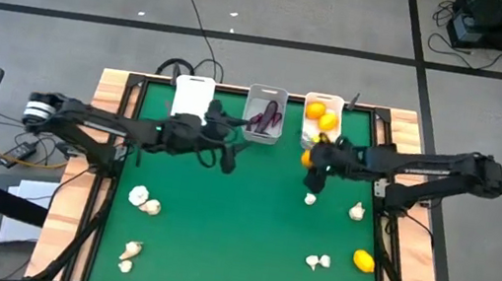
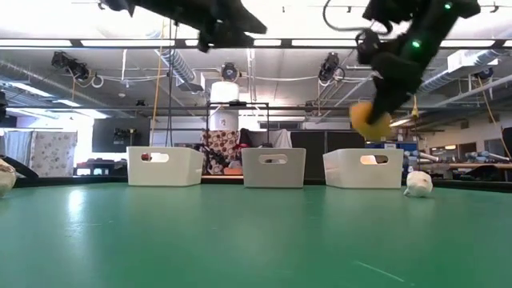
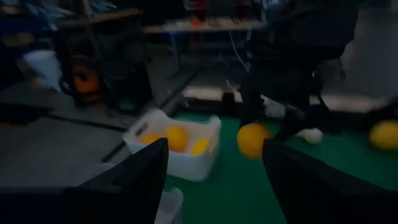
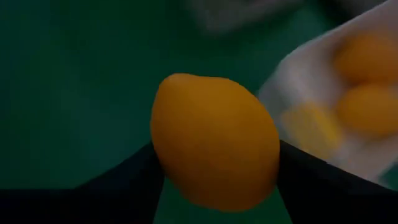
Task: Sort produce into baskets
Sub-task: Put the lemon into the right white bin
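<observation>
Citrus held in the air is the main thing: the right gripper (image 4: 214, 180) has its two fingers pressed on either side of a yellow-orange citrus fruit (image 4: 214, 140), and in the low view the fruit hangs well above the green table (image 1: 239, 219), near the right-hand white basket (image 1: 324, 107). From above, this gripper sits just in front of that basket, which already has orange fruits in it; the wrist view shows the basket just beside the held fruit.

The left gripper (image 1: 226, 152) hovers in front of the middle, greyish basket (image 1: 264, 113), where dark purple eggplants (image 1: 265, 117) lie. Its fingers stand apart in its own wrist view with nothing between them. The left-hand white basket (image 1: 193, 95) appears to hold nothing from above, though its inside is hard to read.

Loose produce lies on the table. One garlic bulb (image 1: 310, 199) rests just below the right gripper, and another garlic bulb (image 1: 357, 212) lies near the right edge. A garlic pair (image 1: 318, 261) sits towards the front right, with a lone citrus (image 1: 363, 262) just beside it. On the left side, two garlic bulbs (image 1: 144, 200) lie touching or nearly so, and a further garlic cluster (image 1: 129, 255) lies nearer the front left corner.
</observation>
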`<action>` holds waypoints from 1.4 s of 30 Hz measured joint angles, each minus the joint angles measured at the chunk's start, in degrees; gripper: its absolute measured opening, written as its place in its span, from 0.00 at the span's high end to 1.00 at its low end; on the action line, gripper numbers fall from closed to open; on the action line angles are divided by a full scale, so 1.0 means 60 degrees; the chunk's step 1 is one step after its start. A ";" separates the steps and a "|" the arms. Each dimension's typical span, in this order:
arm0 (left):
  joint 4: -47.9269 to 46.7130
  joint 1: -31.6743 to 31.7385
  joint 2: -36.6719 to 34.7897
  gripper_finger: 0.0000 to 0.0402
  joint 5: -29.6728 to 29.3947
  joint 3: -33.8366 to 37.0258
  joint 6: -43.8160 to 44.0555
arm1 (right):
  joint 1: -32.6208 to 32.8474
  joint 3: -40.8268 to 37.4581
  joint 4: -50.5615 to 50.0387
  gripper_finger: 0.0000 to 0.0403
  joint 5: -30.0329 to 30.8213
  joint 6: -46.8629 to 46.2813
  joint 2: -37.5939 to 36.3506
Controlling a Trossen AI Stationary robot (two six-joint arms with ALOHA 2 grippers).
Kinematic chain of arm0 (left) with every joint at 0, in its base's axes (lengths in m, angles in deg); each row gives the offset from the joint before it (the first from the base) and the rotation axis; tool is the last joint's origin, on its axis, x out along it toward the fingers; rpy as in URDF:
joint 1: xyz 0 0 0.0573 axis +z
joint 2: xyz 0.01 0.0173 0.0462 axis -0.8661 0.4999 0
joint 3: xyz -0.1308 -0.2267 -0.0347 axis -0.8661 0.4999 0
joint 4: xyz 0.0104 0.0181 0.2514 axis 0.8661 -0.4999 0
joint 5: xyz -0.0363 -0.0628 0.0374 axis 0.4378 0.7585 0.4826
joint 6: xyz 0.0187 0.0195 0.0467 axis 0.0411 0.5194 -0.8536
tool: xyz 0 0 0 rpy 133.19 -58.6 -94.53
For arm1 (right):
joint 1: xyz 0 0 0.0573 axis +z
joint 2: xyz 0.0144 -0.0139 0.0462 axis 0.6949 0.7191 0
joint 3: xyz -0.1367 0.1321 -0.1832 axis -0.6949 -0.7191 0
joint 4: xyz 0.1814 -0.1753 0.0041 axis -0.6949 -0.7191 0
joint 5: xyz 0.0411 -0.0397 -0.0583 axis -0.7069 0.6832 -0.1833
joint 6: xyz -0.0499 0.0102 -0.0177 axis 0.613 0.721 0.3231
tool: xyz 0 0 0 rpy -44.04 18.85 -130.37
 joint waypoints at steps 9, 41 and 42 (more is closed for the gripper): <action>-0.0416 -0.0348 -0.0920 0.34 -0.0216 0.0302 -0.0285 | -0.2430 0.0133 0.1858 0.30 0.1167 0.1214 -0.0183; -0.0496 -0.0375 -0.0957 0.34 -0.0420 0.0289 -0.1156 | -0.0854 0.0928 -0.3637 0.06 -0.4622 -0.1532 -0.0185; -0.0453 -0.0381 -0.0957 0.34 -0.0420 0.0289 -0.1156 | -0.0501 0.0821 -0.3775 0.07 -0.4747 -0.1885 -0.0185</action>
